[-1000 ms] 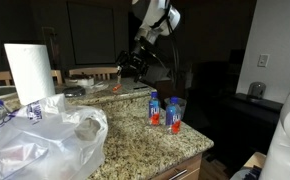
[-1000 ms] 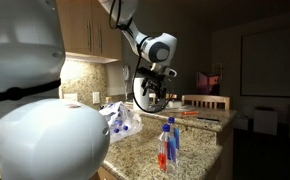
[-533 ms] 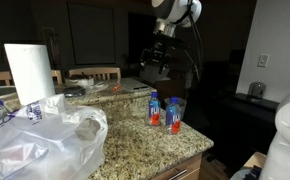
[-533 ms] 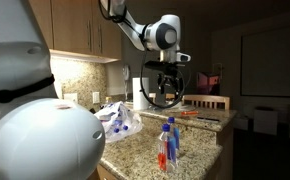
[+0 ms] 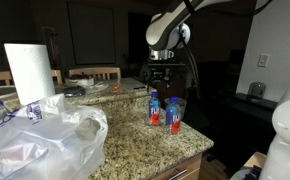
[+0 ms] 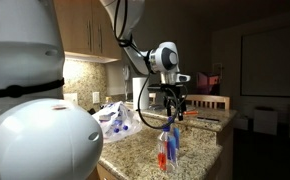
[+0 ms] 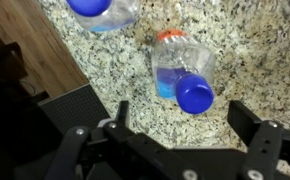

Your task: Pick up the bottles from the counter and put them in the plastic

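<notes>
The jaws hang wide apart just above the bottles [image 5: 163, 110]. The bottles stand near the right edge of the counter [image 5: 135, 140].

The wrist view's top edge cuts off one bottle [image 7: 103, 10]; the plastic bag [image 5: 40, 140] is not in that view.

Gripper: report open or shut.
Open. In the wrist view the gripper holds its fingers wide apart, gripping nothing; a bottle stands on the counter below.

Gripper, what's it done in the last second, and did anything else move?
The gripper swung across the counter and came down to just above the standing bottles, jaws open, nothing grasped. The bottles, bag and paper towel roll stayed put.
</notes>
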Available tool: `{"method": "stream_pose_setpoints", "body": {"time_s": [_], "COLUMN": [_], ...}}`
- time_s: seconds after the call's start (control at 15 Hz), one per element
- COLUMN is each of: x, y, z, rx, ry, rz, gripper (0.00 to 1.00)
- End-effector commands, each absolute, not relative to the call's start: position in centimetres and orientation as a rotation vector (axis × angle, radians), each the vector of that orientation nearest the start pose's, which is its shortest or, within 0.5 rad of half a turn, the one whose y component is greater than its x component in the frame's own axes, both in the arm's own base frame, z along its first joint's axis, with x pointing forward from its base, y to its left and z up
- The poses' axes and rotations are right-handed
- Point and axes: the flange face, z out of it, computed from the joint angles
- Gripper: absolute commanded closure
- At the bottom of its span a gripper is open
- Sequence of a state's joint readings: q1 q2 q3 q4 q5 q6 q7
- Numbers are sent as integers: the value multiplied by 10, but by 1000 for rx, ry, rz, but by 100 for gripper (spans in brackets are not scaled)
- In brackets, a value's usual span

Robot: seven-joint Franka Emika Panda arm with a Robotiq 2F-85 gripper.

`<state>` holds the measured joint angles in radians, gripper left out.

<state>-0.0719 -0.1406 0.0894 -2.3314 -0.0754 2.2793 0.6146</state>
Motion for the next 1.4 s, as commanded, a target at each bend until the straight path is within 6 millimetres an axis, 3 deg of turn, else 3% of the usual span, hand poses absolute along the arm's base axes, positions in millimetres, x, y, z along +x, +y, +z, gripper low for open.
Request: {"method": "stream_pose_setpoints", "body": {"time_s": [0.0, 0.07, 0.13, 0.27, 0.87, 1.13, 1.33], "x": [501, 502, 504, 506, 504, 504, 502], "y": [12, 13, 13, 13, 26, 25, 19], "z": [390, 387, 385, 383, 396, 405, 435], "rx": [-3058, -3057, -3050, -3048, -3079, -3059, -2896], "ry": [943, 948, 946, 941, 898, 894, 858], "rz": [-96, -81, -74, -65, -5, -3, -151], "gripper": [0, 1, 23, 30, 90, 90, 90]}}
